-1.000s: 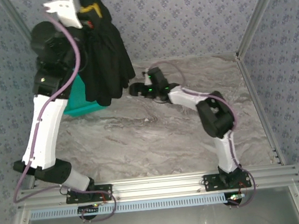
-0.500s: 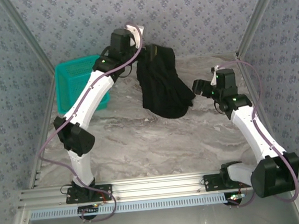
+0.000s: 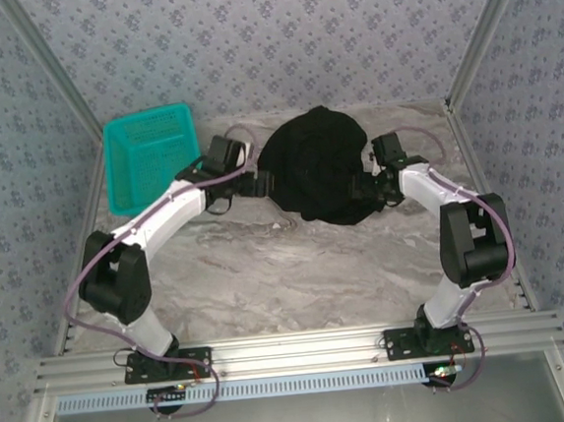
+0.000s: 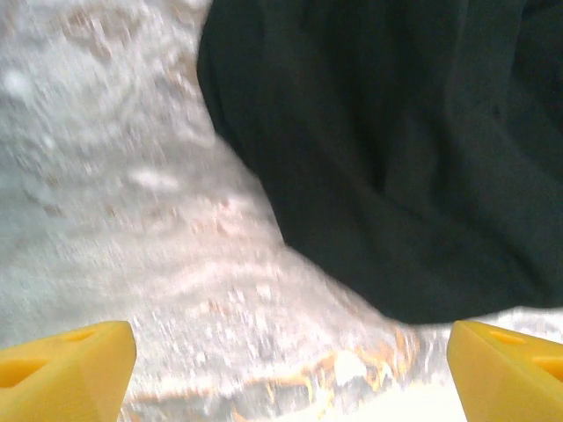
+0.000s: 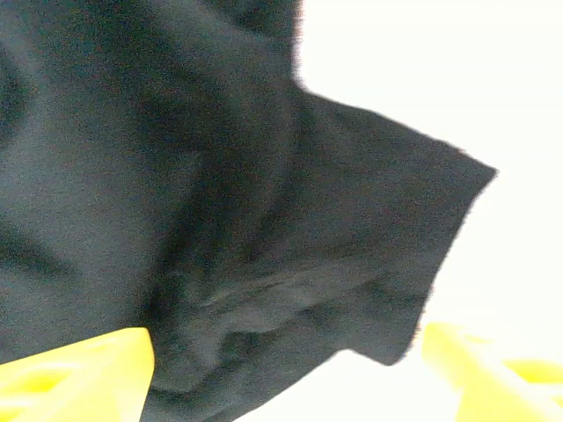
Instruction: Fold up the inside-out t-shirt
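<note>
Left claw [image 4: 290, 343], right claw [image 5: 288, 341], both wide

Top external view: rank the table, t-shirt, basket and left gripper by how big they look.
1. table
2. t-shirt and basket: they look about alike, so they are left unranked
3. left gripper

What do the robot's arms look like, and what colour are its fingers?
The left arm and right arm are white tubes joined by chunky black joints, each with a thin purple cable looping alongside. Black bases bolt onto a silver rail. The left gripper and right gripper have bright yellow, wedge-shaped fingertips.
</note>
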`<state>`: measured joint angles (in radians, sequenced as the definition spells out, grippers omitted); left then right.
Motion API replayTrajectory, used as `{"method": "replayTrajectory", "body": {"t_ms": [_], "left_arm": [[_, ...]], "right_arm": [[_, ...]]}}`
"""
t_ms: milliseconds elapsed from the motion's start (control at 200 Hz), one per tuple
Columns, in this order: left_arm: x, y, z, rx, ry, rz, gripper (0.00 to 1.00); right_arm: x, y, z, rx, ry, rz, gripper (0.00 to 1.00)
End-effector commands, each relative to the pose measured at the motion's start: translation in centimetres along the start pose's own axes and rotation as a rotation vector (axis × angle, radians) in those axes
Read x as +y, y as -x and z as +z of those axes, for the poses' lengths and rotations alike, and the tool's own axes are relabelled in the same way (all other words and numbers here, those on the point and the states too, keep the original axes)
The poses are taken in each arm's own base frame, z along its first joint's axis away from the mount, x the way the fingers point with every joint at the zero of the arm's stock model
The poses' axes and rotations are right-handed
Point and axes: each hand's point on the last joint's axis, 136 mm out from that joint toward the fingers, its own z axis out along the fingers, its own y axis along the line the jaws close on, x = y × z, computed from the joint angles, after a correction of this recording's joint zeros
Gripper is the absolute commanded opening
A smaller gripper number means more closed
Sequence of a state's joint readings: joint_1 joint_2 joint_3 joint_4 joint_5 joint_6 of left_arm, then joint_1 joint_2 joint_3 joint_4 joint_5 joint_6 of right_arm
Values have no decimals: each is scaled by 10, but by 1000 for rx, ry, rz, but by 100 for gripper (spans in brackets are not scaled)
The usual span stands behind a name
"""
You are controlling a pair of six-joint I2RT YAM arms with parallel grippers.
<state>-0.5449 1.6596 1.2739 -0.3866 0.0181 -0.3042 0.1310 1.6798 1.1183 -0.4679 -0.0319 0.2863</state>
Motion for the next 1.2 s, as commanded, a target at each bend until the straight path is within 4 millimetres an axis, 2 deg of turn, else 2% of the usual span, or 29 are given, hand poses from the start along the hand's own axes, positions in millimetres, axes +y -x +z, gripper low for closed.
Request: {"method": "replayTrajectory", "body": {"t_ms": [0, 40, 60, 170, 235, 285, 325, 375, 395, 430, 480, 485, 525, 600, 680, 715, 784, 819, 839, 899, 1069, 1194], "left_arm": [[-19, -10, -5, -60, -83, -47, 90], [-16, -17, -4, -55, -83, -57, 90], [-16, -20, -4, -54, -82, -60, 90], [-15, -25, -3, -49, -84, -64, 90], [-16, -26, -3, -45, -86, -60, 89], [-17, -29, -3, -43, -94, -57, 89], [-19, -31, -2, -41, -107, -54, 89], [-24, -35, -2, -43, -138, -43, 88], [-27, -36, -2, -43, -159, -35, 87], [-35, -39, -3, -50, -198, -18, 87], [-46, -43, -6, -66, -254, 13, 85], [-47, -43, -6, -70, -260, 16, 85], [-54, -44, -10, -96, -297, 40, 85], [-69, -42, -17, -156, -355, 89, 83], [-87, -37, -27, -223, -418, 154, 83], [-95, -37, -28, -239, -439, 189, 83], [-108, -39, -27, -247, -465, 253, 83], [-113, -40, -25, -247, -470, 275, 83], [-115, -41, -24, -245, -473, 282, 83], [-121, -44, -20, -234, -490, 290, 82], [-141, -59, -24, -246, -519, 335, 82], [-162, -65, -29, -257, -531, 359, 80]], "right_arm": [[-28, 4, 8, 52, -61, 46, 80], [-33, -3, 21, 93, -77, 53, 79], [-32, 8, 22, 77, -73, 57, 79], [-27, 11, 44, 122, -31, 80, 71], [-27, 14, 53, 127, -12, 100, 63], [-25, 19, 57, 119, 19, 113, 50], [-21, 24, 57, 108, 66, 126, 32], [-15, 33, 46, 79, 134, 146, 5], [-9, 37, 37, 62, 170, 157, 0], [3, 47, 16, 14, 263, 185, 0], [33, 67, -32, -88, 471, 230, 0], [33, 67, -32, -88, 471, 230, 0], [54, 73, -74, -154, 609, 248, 0], [84, 93, -172, -330, 802, 255, 0], [106, 100, -256, -516, 906, 239, 0], [113, 101, -285, -585, 932, 232, 0], [123, 104, -329, -697, 968, 224, 0], [127, 105, -339, -726, 978, 219, 0], [130, 109, -357, -766, 993, 211, 0], [137, 113, -371, -799, 996, 206, 0], [155, 129, -374, -794, 997, 211, 0], [172, 140, -384, -817, 988, 182, 0]]}}
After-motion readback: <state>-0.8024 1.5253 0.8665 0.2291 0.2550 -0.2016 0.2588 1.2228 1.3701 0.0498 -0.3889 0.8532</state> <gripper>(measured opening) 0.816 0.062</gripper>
